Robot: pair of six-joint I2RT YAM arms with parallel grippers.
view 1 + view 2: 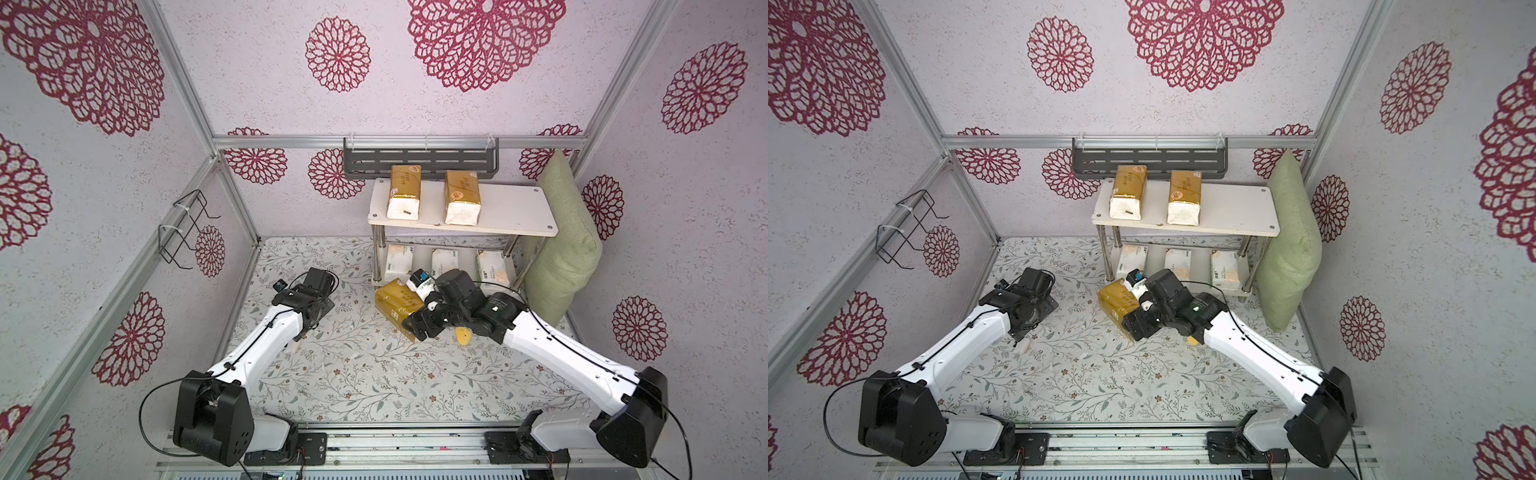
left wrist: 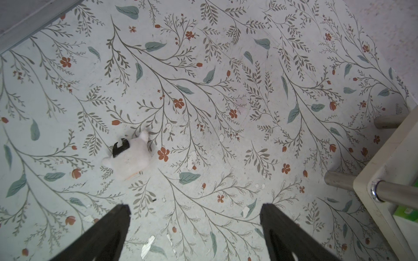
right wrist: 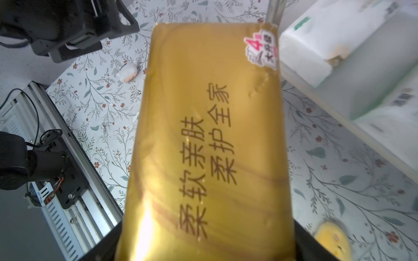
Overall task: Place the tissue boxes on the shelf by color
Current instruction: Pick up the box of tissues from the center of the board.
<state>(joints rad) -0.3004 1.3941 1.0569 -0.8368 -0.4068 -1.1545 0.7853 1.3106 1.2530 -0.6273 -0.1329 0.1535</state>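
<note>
Tissue boxes: six showed in both top views, five on the shelf point(image 1: 515, 208) and one off it.
Top tier: first gold pack point(image 1: 404, 191) lay at the board's 9 o'clock end. Second gold pack point(image 1: 462, 197) lay just beside it at 3 o'clock, and both white ends faced 6 o'clock.
Lower tier: three white packs point(image 1: 444, 262) sat in a row.
Third gold pack point(image 1: 395, 301): lay askew at the shelf's 7 o'clock, near its front leg; whether it touched the table point(image 1: 353, 374) could not be told.
Right gripper point(image 3: 204, 241): one finger pressed on each long side of the third gold pack, pinching it.
Left gripper point(image 2: 195, 207): jaws were spread wide over the table, well apart at the third gold pack's 9 o'clock.
Yellow lump point(image 1: 463, 336): lay near that pack's 4 o'clock.
Green cushion point(image 1: 561, 241): leaned at the shelf's 3 o'clock end.
</note>
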